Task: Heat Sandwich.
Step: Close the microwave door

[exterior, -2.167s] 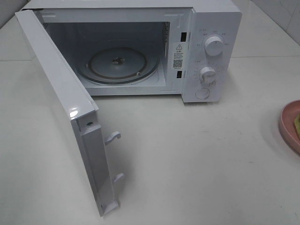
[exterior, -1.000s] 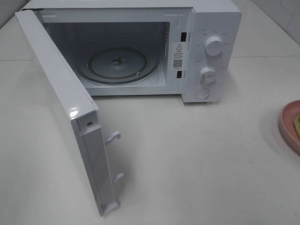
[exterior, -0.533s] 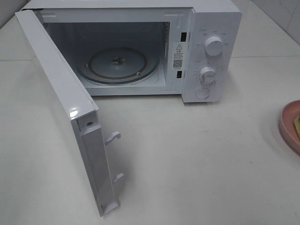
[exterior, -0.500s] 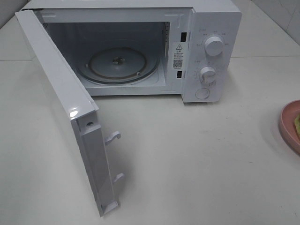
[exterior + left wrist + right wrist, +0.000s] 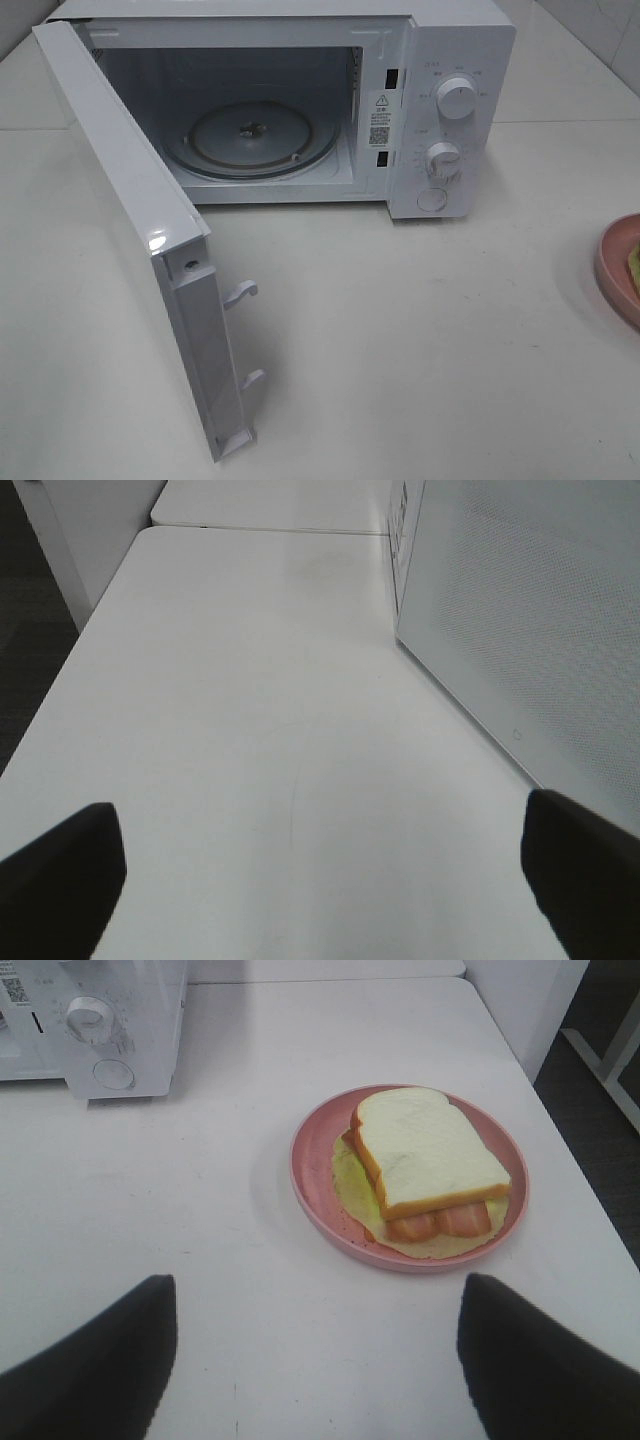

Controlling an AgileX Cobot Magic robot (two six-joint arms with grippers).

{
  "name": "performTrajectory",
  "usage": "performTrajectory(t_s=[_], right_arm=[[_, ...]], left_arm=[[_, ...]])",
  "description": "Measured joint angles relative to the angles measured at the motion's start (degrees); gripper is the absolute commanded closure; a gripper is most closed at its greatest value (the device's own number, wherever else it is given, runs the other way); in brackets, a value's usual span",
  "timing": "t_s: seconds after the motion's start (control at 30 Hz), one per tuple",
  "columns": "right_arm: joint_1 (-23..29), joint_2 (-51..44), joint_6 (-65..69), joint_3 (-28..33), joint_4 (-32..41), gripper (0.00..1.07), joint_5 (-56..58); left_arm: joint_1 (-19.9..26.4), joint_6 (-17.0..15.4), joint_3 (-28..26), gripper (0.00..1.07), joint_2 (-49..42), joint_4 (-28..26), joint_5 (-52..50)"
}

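Right gripper [image 5: 315,1360]: jaws spread wide, both dark fingers [image 5: 95,1370] visible at the near side of the right wrist view, nothing between them. It hovers above the bare table [image 5: 230,1260], short of the pink plate [image 5: 308,1175], touching neither plate nor food.

Left gripper [image 5: 320,880]: jaws at full spread, holding nothing. Its two dark fingertips [image 5: 60,875] frame an empty stretch of white tabletop [image 5: 250,730]. The perforated outer face of the microwave door [image 5: 540,620] stands just beside it on one side.

Neither arm appears in the high exterior view.

Sandwich [image 5: 425,1160]: lies flat on the pink plate, white bread on top with tan crust edge, reddish-orange filling poking out at one side, a pale yellow layer spread beneath it. Plate sits on the table near its right edge; in the high view only a sliver of the plate rim [image 5: 612,262] shows at the right border. Plate and microwave are well apart.

Microwave [image 5: 450,60]: white, toward the back of the table. Door [image 5: 140,220] swung fully open to the left, latch hooks facing out. Glass turntable [image 5: 250,135] inside is bare. Two round knobs [image 5: 457,98] and a round button on the right-hand control panel.
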Motion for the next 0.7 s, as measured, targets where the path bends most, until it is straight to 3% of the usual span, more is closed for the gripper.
performTrajectory(t_s=[0.7], right_arm=[[2.9,0.0,0.0,0.0,0.2,0.31,0.0]], left_arm=[[0.0,0.0,-0.5,0.05,0.1,0.0,-0.4]])
